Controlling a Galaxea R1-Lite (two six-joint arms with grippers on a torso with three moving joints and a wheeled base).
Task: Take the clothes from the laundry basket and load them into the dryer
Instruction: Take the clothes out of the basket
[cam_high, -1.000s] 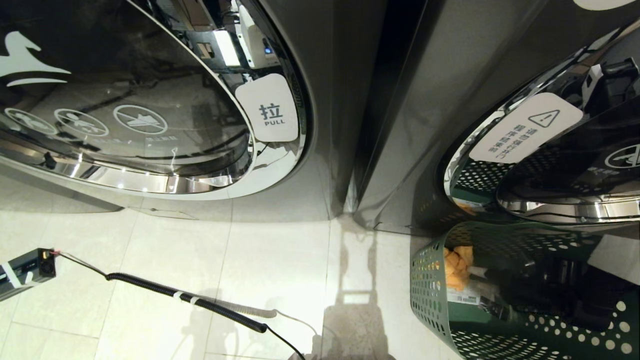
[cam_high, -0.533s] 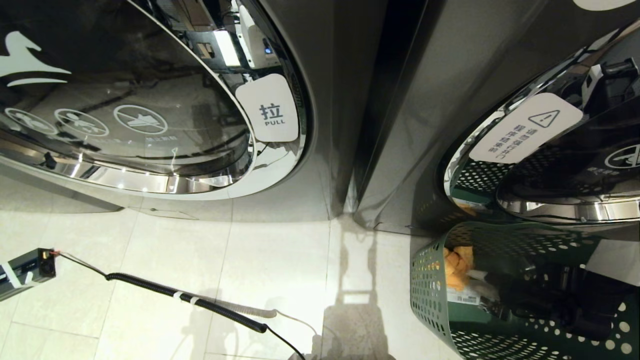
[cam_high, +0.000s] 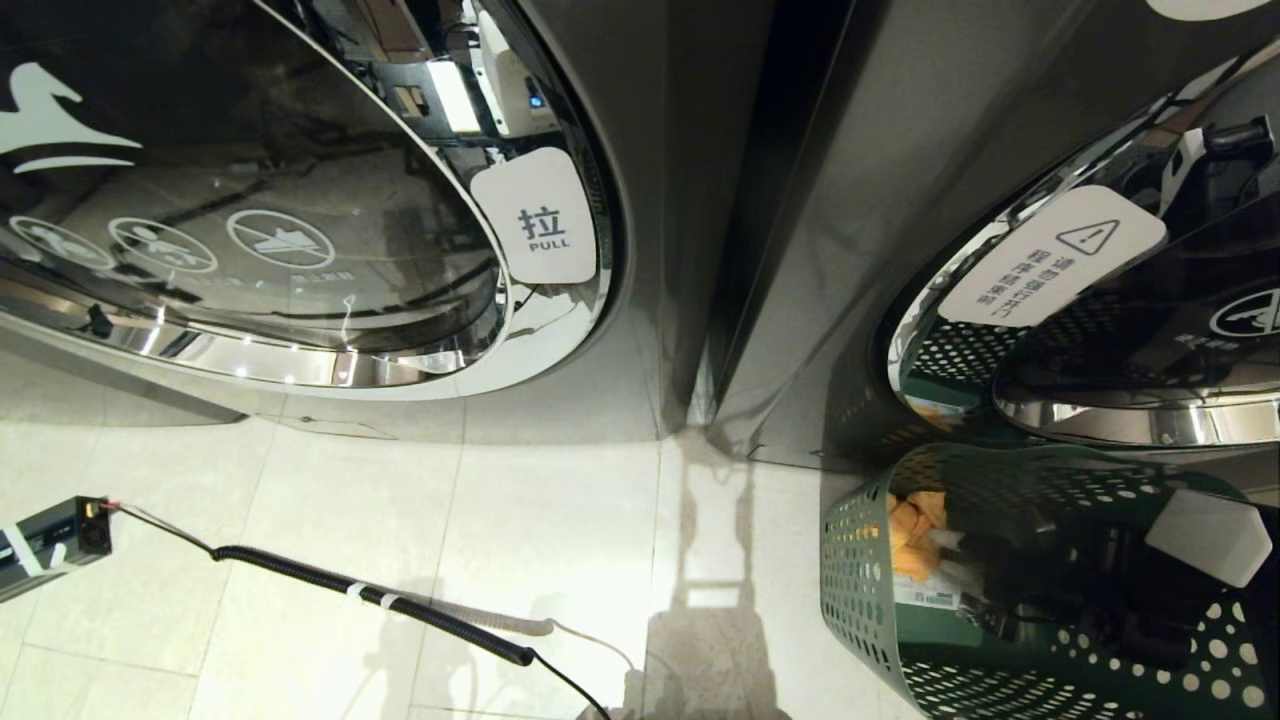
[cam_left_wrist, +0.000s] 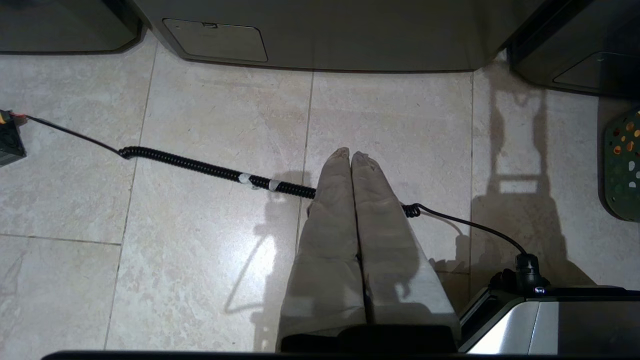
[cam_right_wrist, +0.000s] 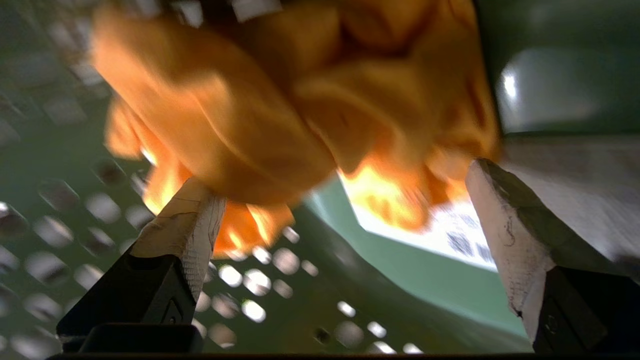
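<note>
The right gripper (cam_right_wrist: 340, 200) is reaching down inside the green basket (cam_high: 860, 590), jaws spread wide, with the orange cloth (cam_right_wrist: 280, 105) bunched just ahead of the fingertips. In the wrist view one finger (cam_right_wrist: 185, 230) is sitting at the cloth's edge, possibly brushing a fold; contact cannot be confirmed because the fabric is blurred. The other finger (cam_right_wrist: 505, 225) is standing off to the far side, with a gap between it and the cloth. Nothing is being pinched. Behind the cloth, between the jaws, a white label (cam_right_wrist: 450, 235) is showing on the basket floor.

In the head view the orange cloth (cam_high: 915, 535) is lying by the basket's left end wall, and the dark arm is filling much of the basket's interior beside it.

Judgement on the step: this is the approach to a grasp. To do it well, the gripper probably needs to be pushing further in, so the bulk of the fabric sits between the fingers rather than ahead of them, and then closing on a thick fold rather than a loose edge. The basket's perforated wall lies close beside one finger; snagging it looks like the main risk.

The dryer (cam_high: 1100, 330) door is reflecting the basket just beyond the rim.

The left gripper (cam_left_wrist: 352, 165) is hanging over the floor tiles (cam_left_wrist: 200, 250), fingers pressed together, empty, above a coiled cable (cam_left_wrist: 210, 170).
</note>
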